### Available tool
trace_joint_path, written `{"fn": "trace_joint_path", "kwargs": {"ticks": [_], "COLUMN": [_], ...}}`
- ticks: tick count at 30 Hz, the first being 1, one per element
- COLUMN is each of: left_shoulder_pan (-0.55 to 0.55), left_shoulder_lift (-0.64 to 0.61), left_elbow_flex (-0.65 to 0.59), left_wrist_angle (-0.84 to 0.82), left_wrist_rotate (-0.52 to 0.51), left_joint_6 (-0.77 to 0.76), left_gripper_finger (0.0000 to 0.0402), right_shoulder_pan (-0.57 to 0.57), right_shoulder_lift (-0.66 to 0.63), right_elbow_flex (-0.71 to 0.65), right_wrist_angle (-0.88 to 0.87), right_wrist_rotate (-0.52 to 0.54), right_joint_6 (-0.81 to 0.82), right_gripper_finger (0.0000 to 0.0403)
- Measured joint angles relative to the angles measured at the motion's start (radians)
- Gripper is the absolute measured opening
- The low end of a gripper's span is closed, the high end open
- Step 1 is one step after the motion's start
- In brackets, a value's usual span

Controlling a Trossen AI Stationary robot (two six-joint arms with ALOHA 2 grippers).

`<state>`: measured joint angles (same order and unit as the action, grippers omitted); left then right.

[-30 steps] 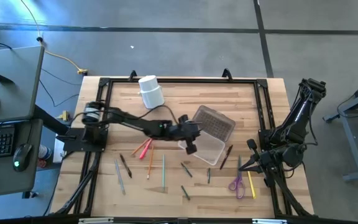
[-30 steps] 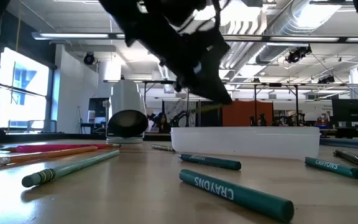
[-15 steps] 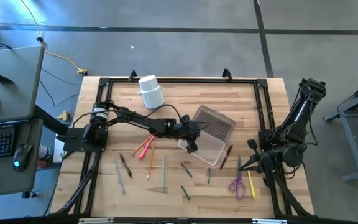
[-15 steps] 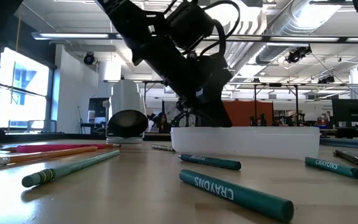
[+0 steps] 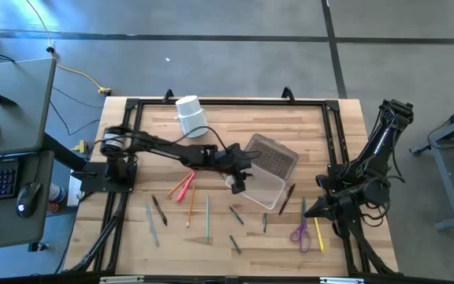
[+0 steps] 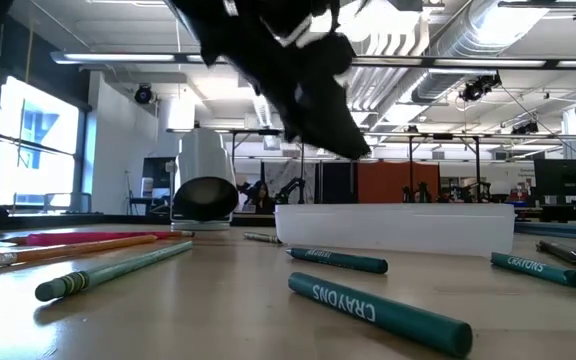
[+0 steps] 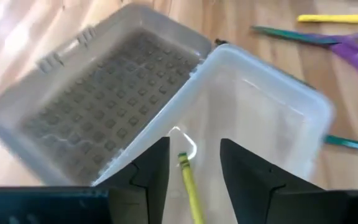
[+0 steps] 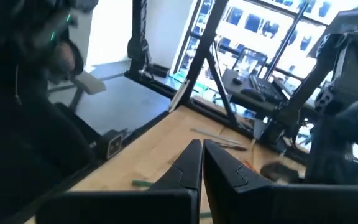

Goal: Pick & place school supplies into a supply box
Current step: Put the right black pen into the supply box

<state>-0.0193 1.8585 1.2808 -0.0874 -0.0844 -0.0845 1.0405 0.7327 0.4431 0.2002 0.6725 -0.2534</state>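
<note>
High view: left gripper [image 5: 237,184] over near-left corner of clear plastic box [image 5: 268,189] mid-table | Low view: green crayons [image 6: 378,312] lie outside | Left wrist: fingers [image 7: 151,168] apart, yellow pencil [image 7: 190,185] inside box | Right wrist: right gripper [image 8: 202,163] pressed together at right edge

A clear plastic supply box [image 5: 262,188] sat open near the table's middle, its dark textured lid [image 5: 273,155] lying flat beside it. A yellow-green pencil [image 7: 189,185] lay inside. Red, orange, green and grey pencils [image 5: 186,189] lay scattered nearby, with purple-handled scissors [image 5: 300,230] and a yellow marker [image 5: 318,233] well apart.
</note>
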Motion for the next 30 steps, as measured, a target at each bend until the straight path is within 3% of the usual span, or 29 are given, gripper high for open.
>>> {"fn": "trace_joint_path", "kwargs": {"ticks": [8, 13, 15, 18, 21, 24, 26, 28, 30], "left_shoulder_pan": [0.000, 0.000, 0.000, 0.000, 0.000, -0.019, -0.029, -0.029, -0.028], "left_shoulder_lift": [-0.298, -0.474, -0.543, -0.631, -0.710, -0.805, -0.873, -0.940, -1.005], "left_elbow_flex": [0.001, 0.001, -0.001, -0.002, -0.040, -0.144, -0.231, -0.331, -0.422], "left_wrist_angle": [-0.349, -0.666, -0.814, -0.949, -0.971, -0.970, -0.942, -0.931, -0.881], "left_wrist_rotate": [-0.030, -0.135, -0.175, -0.212, -0.278, -0.293, -0.300, -0.310, -0.310], "left_joint_6": [0.101, 0.139, 0.088, -0.116, -0.224, -0.284, -0.321, -0.368, -0.425], "left_gripper_finger": [0.0164, 0.0162, 0.0163, 0.0162, 0.0159, 0.0156, 0.0154, 0.0151, 0.0150], "right_shoulder_pan": [0.000, -0.012, -0.028, -0.045, -0.045, -0.045, -0.054, -0.084, -0.133], "right_shoulder_lift": [0.001, 0.002, 0.002, 0.002, 0.002, 0.000, 0.000, 0.003, 0.012], "right_elbow_flex": [0.000, 0.000, 0.000, 0.000, 0.000, -0.001, -0.001, -0.001, -0.001], "right_wrist_angle": [0.022, 0.033, 0.045, 0.051, 0.051, 0.083, 0.122, 0.113, 0.075], "right_wrist_rotate": [-0.032, -0.207, -0.301, -0.419, -0.448, -0.332, -0.091, 0.228, 0.428], "right_joint_6": [-0.064, -0.135, -0.204, -0.339, -0.372, -0.363, -0.279, -0.124, 0.044], "right_gripper_finger": [0.0000, 0.0000, 0.0000, 0.0000, 0.0000, 0.0000, 0.0000, 0.0000, 0.0000]}}
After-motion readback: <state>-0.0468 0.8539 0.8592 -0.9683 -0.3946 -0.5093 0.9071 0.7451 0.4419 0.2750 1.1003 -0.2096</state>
